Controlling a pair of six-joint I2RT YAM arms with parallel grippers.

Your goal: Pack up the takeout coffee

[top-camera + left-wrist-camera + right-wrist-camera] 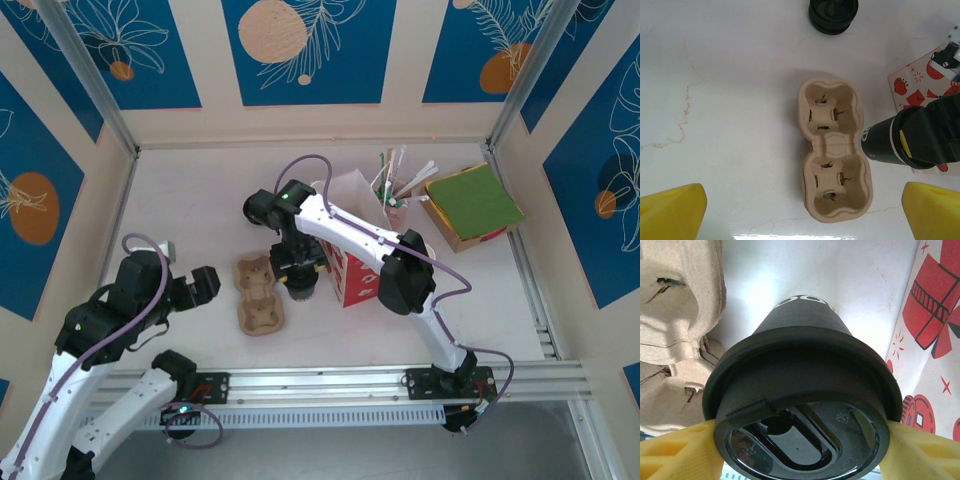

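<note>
From above, the takeout coffee (300, 291) is seen gripped at its lid by the right gripper (299, 274). It sits just beside the right edge of the cardboard carrier (257, 295) and left of the red-patterned bag (350, 272), while the left gripper (207, 284) is kept apart on the carrier's left. In the left wrist view, that gripper's yellow fingers (675, 212) are spread wide over the carrier, and the coffee is seen just at the carrier's right side. In the right wrist view, the black lid (800, 415) is pinched on both sides by yellow fingers, with the carrier at left and the bag at right.
</note>
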